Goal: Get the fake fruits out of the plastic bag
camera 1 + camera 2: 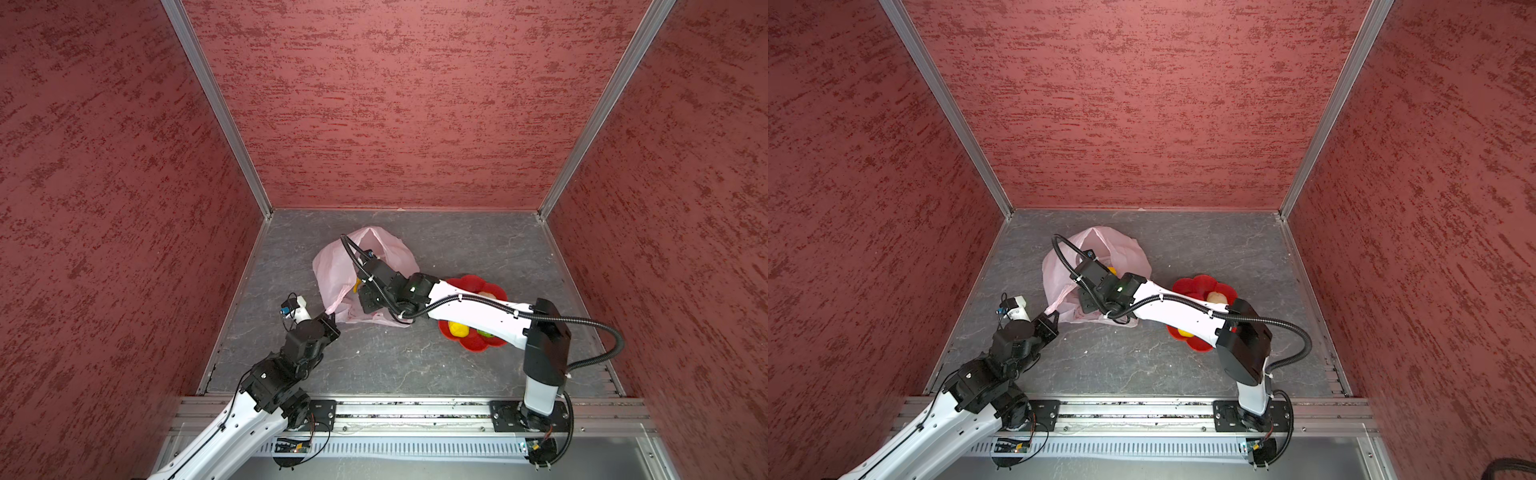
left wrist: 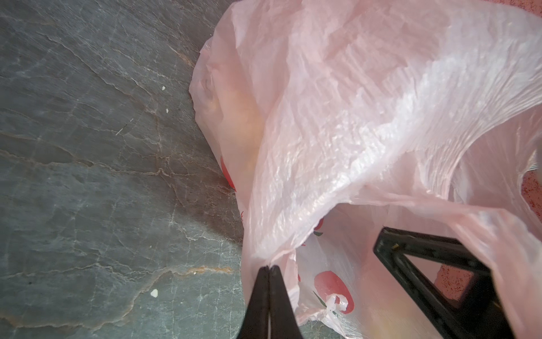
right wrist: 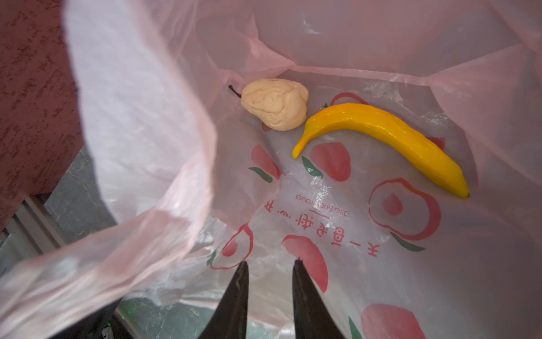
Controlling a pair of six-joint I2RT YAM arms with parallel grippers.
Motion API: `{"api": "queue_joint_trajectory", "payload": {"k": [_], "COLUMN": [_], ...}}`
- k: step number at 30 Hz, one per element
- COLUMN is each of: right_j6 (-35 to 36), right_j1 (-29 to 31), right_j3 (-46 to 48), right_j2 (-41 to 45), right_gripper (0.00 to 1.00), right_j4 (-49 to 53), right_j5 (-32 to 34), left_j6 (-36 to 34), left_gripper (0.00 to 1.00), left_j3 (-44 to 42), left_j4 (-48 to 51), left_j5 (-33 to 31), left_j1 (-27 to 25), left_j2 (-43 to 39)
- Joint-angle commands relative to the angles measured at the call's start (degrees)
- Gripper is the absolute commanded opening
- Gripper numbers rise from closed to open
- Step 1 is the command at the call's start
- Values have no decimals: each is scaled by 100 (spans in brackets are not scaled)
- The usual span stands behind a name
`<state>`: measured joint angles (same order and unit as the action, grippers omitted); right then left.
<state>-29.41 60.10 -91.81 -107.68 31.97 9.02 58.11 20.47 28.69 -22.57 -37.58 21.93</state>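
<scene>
- Left gripper (image 2: 268, 267): clenched on a bunched edge of the plastic bag (image 2: 352, 117). The film is pinched right between the tips.
- In both top views that pinch sits at the bag's near-left corner (image 1: 331, 318), and the pink film runs up from it.
- Plastic bag (image 1: 332, 270) lies on the grey tabletop (image 1: 415, 353), left of centre, with its mouth held open.
- Right gripper (image 3: 269, 264): reaches inside the bag mouth. The jaws stand apart with nothing between them, and only the printed bag floor shows in the gap.
- Banana (image 3: 381, 138) is inside the bag, lying flat on the printed film beyond the right gripper's tips and not touched by them. A sliver of its yellow shows past the arm in a top view (image 1: 356, 284).
- Beige pear (image 3: 275, 104), stem visible, is also inside the bag. It sits just beside the banana's thin end, near the back fold.
- Red flower-shaped plate (image 1: 469, 282) is on the tabletop to the right of the bag, partly under the right arm.
- On the plate: a beige fruit (image 1: 1217, 297) at the far side, and a yellow fruit (image 1: 458, 329) and a green fruit (image 1: 484, 332) at the near side.
</scene>
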Motion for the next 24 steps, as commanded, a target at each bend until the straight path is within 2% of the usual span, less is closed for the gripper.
{"api": "queue_joint_trajectory", "payload": {"k": [1, 10, 15, 24], "right_j6": [-158, -196, -389, -861], "right_j1": [-197, -645, -768, -822], "right_j3": [-97, -496, -746, -1217], "right_j2": [-367, -1093, -1445, -2071], "right_gripper": [29, 35, 42, 43], "right_j4": [-246, -669, -859, -988], "right_j5": [-193, -430, -376, -381], "left_j6": [17, 75, 149, 184], "left_gripper": [0, 0, 0, 0], "left_j3": [62, -58, -177, -410], "left_j4": [106, 261, 477, 781], "left_j5": [-82, -73, 5, 187], "left_j1": [-21, -29, -34, -46], "left_j2": [-66, -154, -257, -571]}}
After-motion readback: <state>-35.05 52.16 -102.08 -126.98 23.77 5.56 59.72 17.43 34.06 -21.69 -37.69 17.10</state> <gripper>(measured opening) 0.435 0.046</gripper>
